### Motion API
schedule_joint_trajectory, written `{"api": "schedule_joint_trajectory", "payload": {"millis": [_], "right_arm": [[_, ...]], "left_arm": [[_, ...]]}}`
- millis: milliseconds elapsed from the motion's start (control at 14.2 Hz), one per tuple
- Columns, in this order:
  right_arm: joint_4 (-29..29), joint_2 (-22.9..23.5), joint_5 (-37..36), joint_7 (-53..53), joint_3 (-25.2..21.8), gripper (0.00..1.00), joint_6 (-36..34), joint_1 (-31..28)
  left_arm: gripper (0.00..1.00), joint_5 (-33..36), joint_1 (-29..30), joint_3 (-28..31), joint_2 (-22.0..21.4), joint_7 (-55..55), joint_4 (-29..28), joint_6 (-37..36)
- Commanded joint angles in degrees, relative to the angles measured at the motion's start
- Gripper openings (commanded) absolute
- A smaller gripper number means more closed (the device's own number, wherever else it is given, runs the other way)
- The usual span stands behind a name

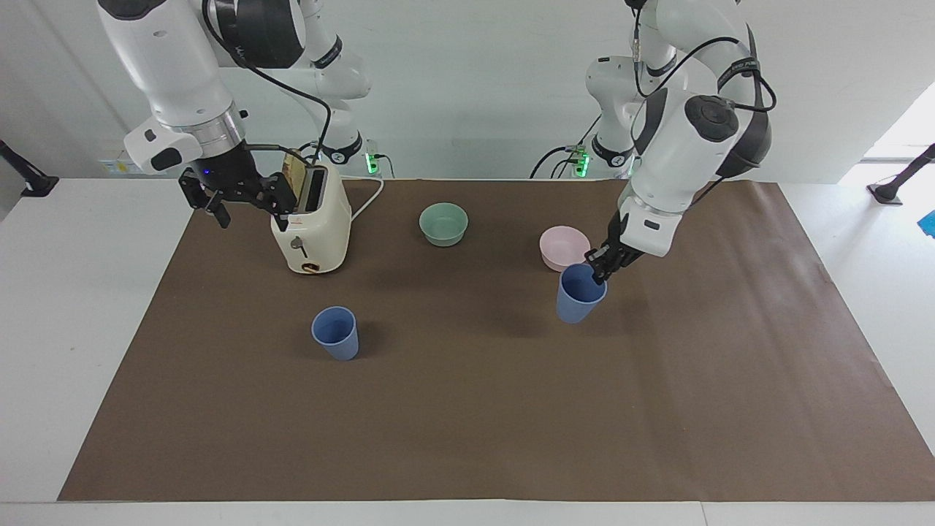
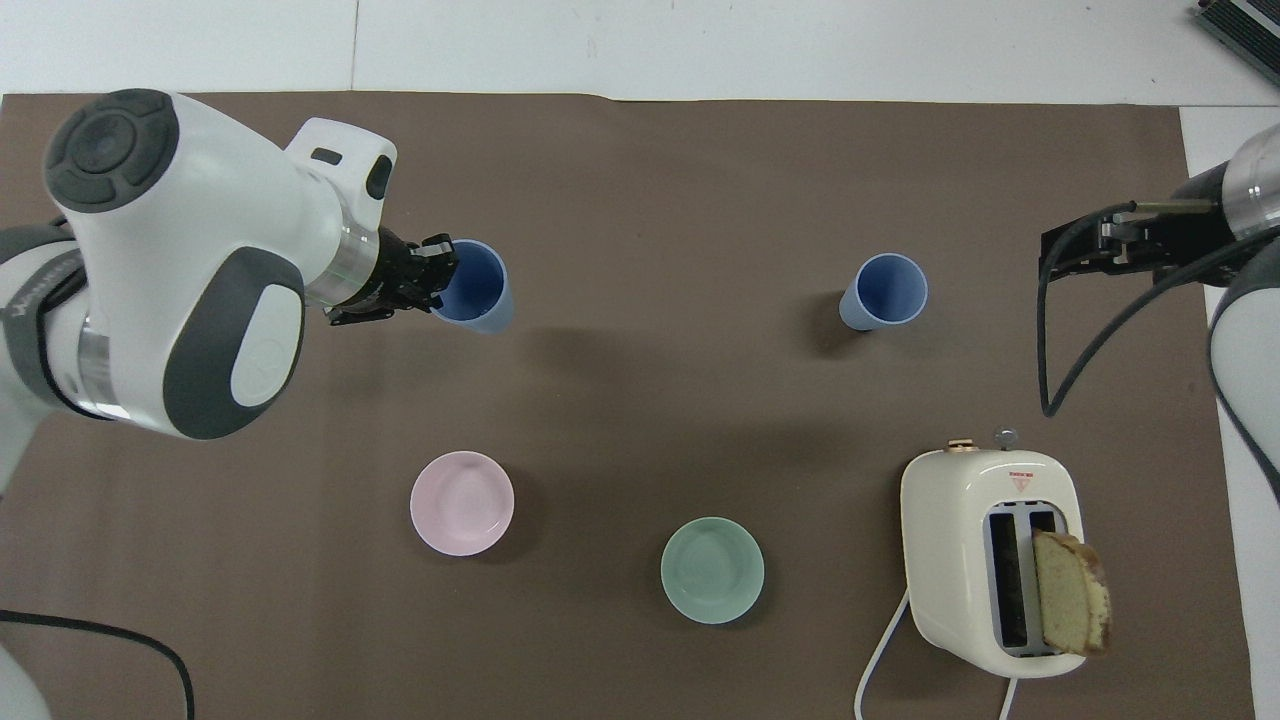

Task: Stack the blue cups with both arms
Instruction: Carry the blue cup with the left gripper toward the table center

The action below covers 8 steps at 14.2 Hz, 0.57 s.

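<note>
Brown mat (image 1: 467, 424) covers white table (image 1: 66, 307); white wall (image 1: 467, 80).

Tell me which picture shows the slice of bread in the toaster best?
The overhead view: the slice of bread shows nearly whole, standing up out of one slot of the toaster, crust and crumb plain. In the facing view only a thin strip of the slice shows, with the right arm's claw in front of it.
</note>
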Motion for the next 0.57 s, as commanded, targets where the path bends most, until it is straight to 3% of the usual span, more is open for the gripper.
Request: {"api": "schedule_joint_trajectory", "payload": {"millis": [0,494], "right_arm": [[-1.11,-0.96,0.37,-0.76,0.45,1.0,0.2,-0.83],[-1.11,-0.96,0.37,-0.85,0.45,1.0,0.11,-0.92]], "left_arm": [[0.0,0.92,-3.86,1.01,2.59,-3.69,0.1,3.99],[0.0,1.19,-6.15,0.92,5.5,-4.66,-2.09,10.93]]}}
